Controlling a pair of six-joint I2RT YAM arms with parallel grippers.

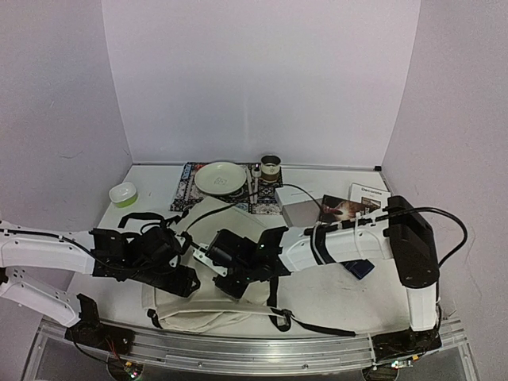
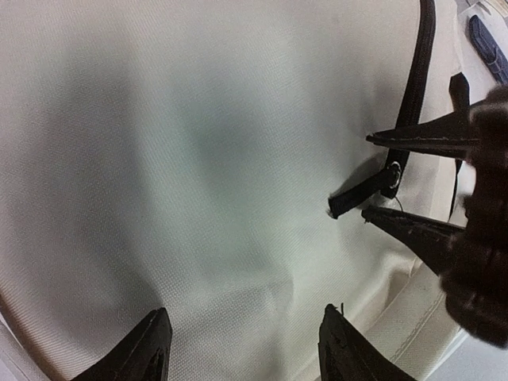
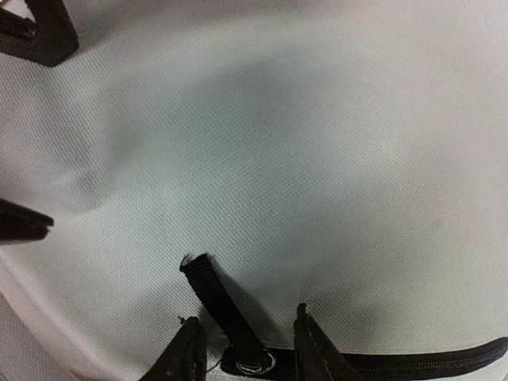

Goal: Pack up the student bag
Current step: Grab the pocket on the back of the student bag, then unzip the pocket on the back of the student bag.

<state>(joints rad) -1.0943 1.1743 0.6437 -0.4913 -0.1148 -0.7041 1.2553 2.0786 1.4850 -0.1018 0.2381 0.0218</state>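
While the student bag [image 1: 208, 305] lies zipped (apparently unpacked), the right gripper [image 3: 248, 337] straddles its zip pull [image 3: 216, 302], the left gripper [image 2: 242, 337] hovers, both jaws released.

The student bag [image 1: 214, 305] is seen lying flat at the near edge of the white surface [image 1: 333, 294]. The left gripper [image 1: 184, 274] and the right gripper [image 1: 216, 262] are held over its near part, near each other. Farther back, a plate [image 1: 221, 178] is set on a patterned mat [image 1: 184, 190], with a green bowl [image 1: 123, 194] to its left and a cup [image 1: 271, 167] to its right.
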